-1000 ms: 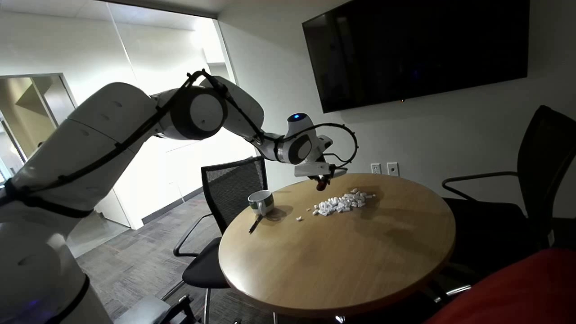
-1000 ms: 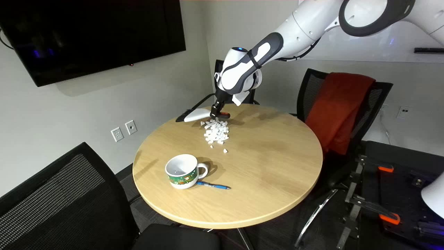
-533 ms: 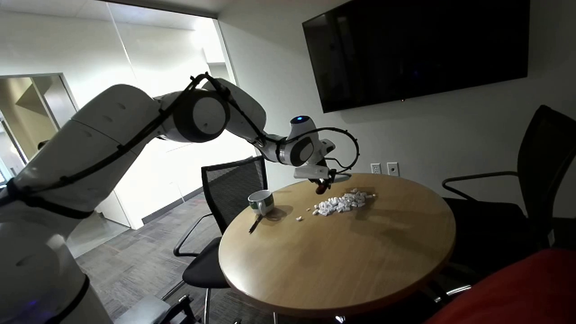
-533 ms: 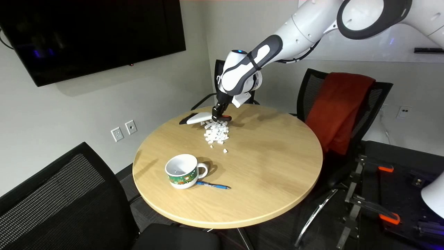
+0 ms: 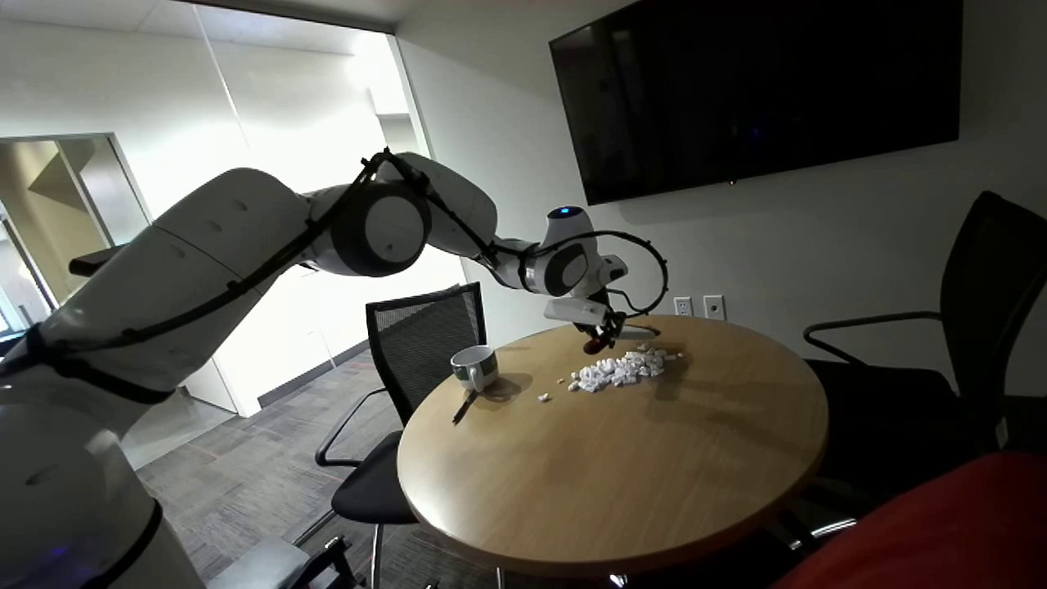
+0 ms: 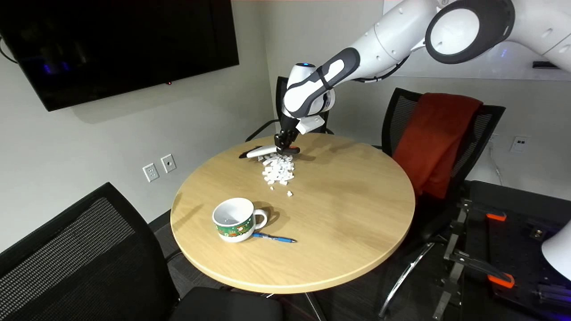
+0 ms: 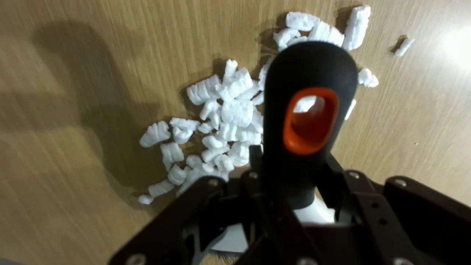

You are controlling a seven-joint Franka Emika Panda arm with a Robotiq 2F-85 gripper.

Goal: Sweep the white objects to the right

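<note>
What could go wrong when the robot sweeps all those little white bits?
The white bits lie loose, so a hard sweep might scatter them. Two stray bits sit apart from the rest, so the brush could miss them. The gripper holds the brush by its handle, which might twist.

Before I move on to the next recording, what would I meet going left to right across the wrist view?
Dark shadow → leftmost white pieces → brush handle → rightmost white piece → bright glare. Whatever overlaps these is left out.
</note>
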